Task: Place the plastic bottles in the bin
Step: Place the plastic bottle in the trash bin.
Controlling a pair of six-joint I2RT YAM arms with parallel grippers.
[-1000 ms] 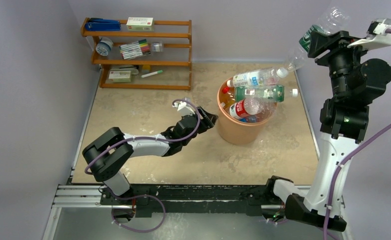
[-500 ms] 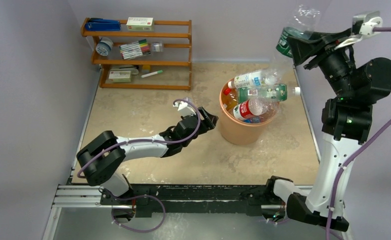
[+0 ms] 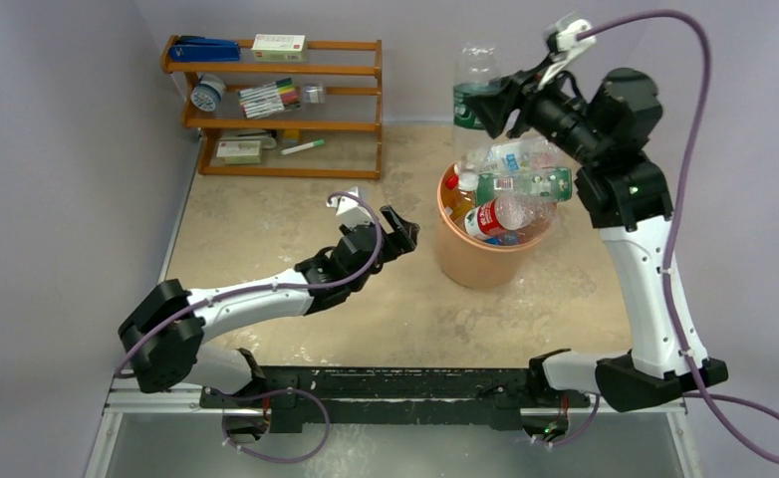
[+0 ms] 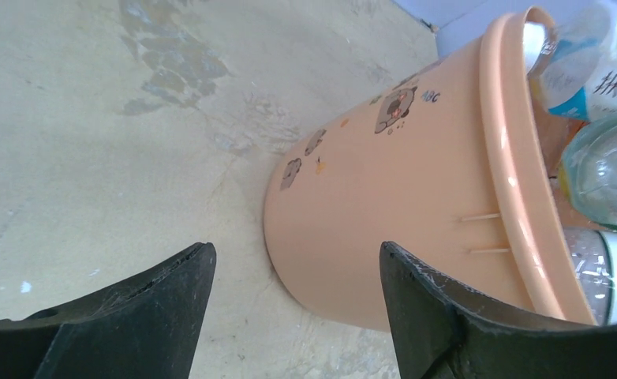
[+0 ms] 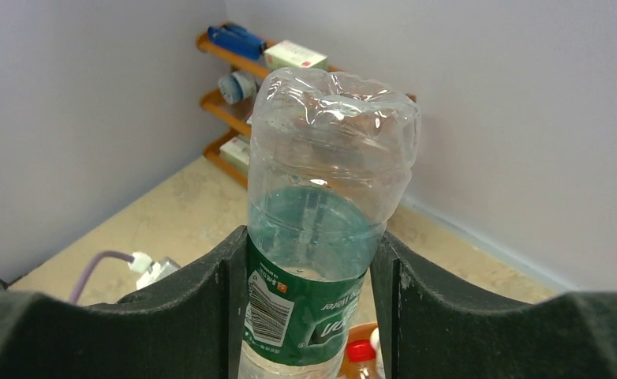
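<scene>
Bin (image 3: 480,261) stands just ahead of my left gripper (image 3: 399,229), whose jaws gape wide and empty, and below my right gripper (image 3: 497,104). Bottles (image 3: 510,184) heap above its rim. My right gripper clamps a green-labelled bottle (image 3: 475,85), base pointing away from my wrist.
</scene>
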